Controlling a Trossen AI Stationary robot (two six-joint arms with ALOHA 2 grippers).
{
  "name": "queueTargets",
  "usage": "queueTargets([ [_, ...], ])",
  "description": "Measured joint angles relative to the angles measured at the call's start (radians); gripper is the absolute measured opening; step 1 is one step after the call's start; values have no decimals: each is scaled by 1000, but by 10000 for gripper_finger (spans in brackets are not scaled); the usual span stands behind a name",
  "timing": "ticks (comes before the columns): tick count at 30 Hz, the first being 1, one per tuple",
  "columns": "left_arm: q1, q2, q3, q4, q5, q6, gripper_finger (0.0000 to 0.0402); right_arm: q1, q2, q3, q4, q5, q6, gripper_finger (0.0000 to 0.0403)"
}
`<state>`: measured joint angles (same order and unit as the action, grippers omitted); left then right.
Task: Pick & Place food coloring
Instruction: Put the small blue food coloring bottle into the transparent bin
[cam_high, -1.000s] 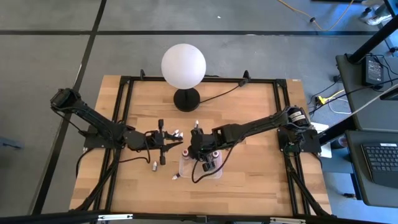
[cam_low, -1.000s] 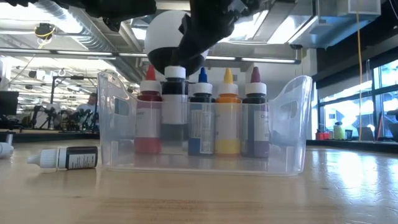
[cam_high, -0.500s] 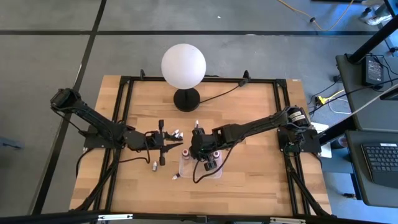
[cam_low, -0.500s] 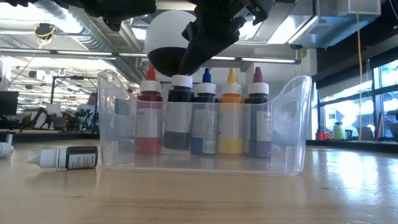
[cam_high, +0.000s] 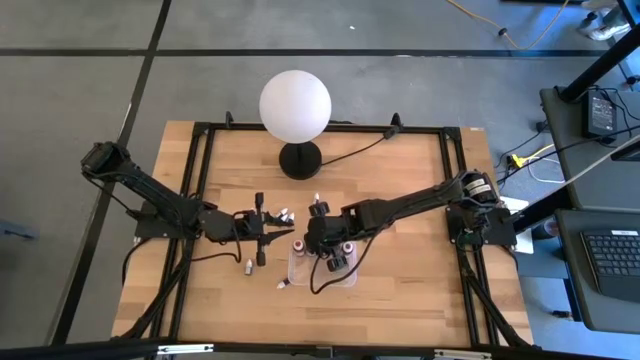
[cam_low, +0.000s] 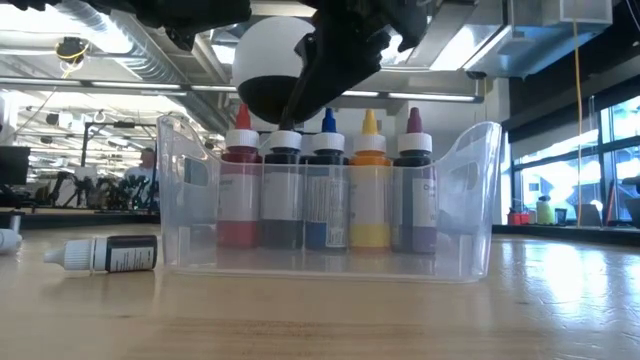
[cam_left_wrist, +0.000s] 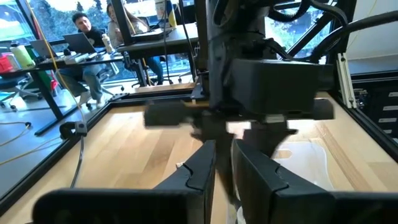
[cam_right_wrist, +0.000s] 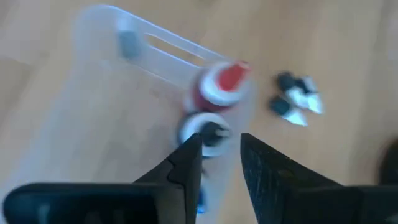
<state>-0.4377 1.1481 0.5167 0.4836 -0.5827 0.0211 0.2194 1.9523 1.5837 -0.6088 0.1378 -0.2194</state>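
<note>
Five food coloring bottles stand upright in a row inside the clear plastic tray near the table's front edge: red, black, blue, yellow and dark purple. The right gripper hangs just above the black-bodied bottle, its fingers slightly apart with the bottle's white collar showing between them and no visible contact. Another dark bottle lies on its side on the wooden table beside the tray. The left gripper hovers near loose bottles left of the tray, its fingers nearly together and holding nothing. A white globe lamp stands behind.
</note>
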Motion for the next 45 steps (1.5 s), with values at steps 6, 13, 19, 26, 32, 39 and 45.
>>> queueTargets([
  [6,0,0,0,-24,0,0,54,26,-93,0,-14,120,0,115],
  [13,0,0,0,-38,1,0,54,116,-261,-22,-151,113,98,115],
  [19,-1,0,-1,-50,95,-81,55,171,-477,-345,36,79,184,115],
  [26,-1,0,-1,-110,176,-257,49,177,-720,-670,240,169,228,115],
  [32,-1,0,-1,-100,183,-302,52,166,-822,-839,337,208,197,115],
  [39,3,0,0,-94,121,-297,63,97,-891,-1063,569,201,65,115],
  [45,30,0,0,-100,-45,-230,114,-32,-928,-1192,744,201,6,115],
])
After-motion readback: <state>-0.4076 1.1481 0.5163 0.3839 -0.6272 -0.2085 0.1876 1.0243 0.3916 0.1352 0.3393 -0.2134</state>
